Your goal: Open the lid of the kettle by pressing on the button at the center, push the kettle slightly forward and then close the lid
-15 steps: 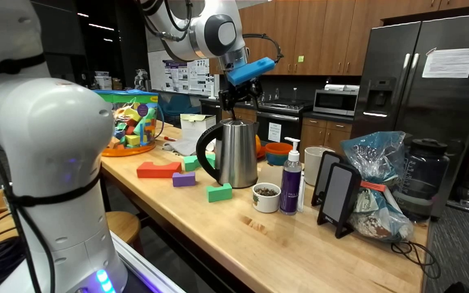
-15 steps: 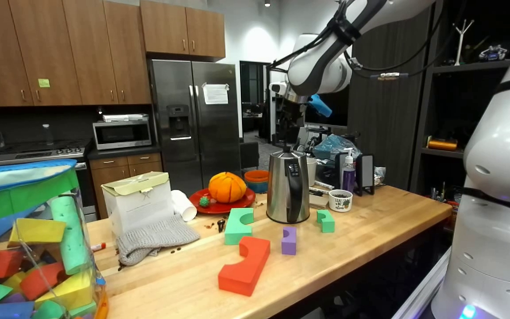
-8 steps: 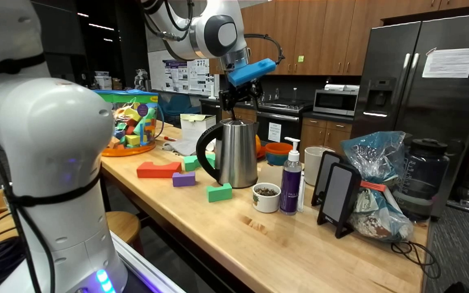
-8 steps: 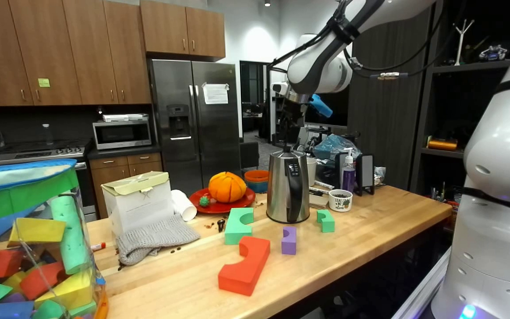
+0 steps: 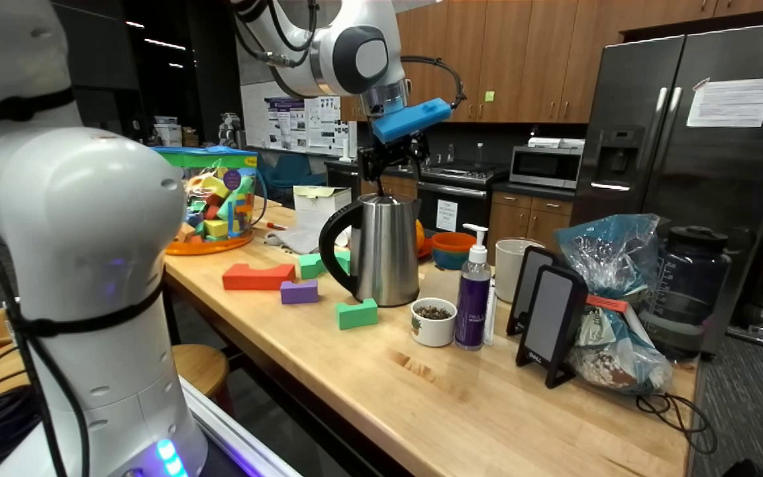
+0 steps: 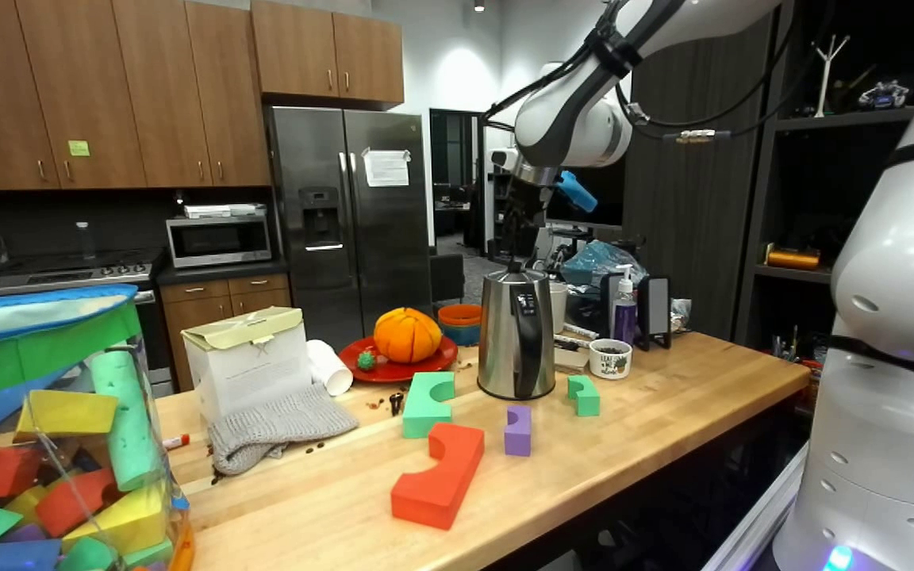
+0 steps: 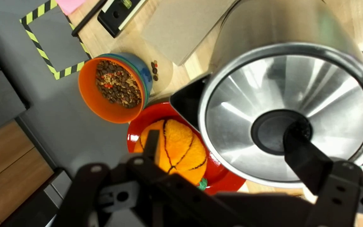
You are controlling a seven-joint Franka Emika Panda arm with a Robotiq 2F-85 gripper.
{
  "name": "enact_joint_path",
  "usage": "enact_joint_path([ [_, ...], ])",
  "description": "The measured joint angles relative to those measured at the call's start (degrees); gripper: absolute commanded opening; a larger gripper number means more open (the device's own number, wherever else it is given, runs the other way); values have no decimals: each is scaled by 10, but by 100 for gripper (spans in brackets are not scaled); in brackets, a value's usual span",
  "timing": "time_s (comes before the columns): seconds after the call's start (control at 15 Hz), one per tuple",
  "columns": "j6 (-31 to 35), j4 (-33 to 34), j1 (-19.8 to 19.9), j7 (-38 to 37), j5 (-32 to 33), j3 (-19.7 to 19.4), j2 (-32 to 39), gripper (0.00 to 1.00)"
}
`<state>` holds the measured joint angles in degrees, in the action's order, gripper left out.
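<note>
The steel kettle stands upright on the wooden table, its black handle facing that exterior view's camera. Seen from above in the wrist view, the shiny round lid sits flat and closed within the rim. A black button marks its center. My gripper is spread wide over the kettle. One of its fingers reaches down to the button's edge; whether it presses cannot be made out. The opposite finger hangs outside the kettle's rim, with nothing held between them.
Near the kettle are a red plate with an orange pumpkin, stacked bowls and a small white pot. A green block, purple block and red block lie on the handle side.
My arm and gripper have shifted only slightly, a few pixels to the right in an exterior view. The kettle and its lid look unmoved.
</note>
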<state>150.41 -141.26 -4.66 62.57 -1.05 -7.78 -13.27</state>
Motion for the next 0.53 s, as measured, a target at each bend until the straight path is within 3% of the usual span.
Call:
enact_joint_path([
  [0.53,-10,10,0,14,-25,-3,8,100],
])
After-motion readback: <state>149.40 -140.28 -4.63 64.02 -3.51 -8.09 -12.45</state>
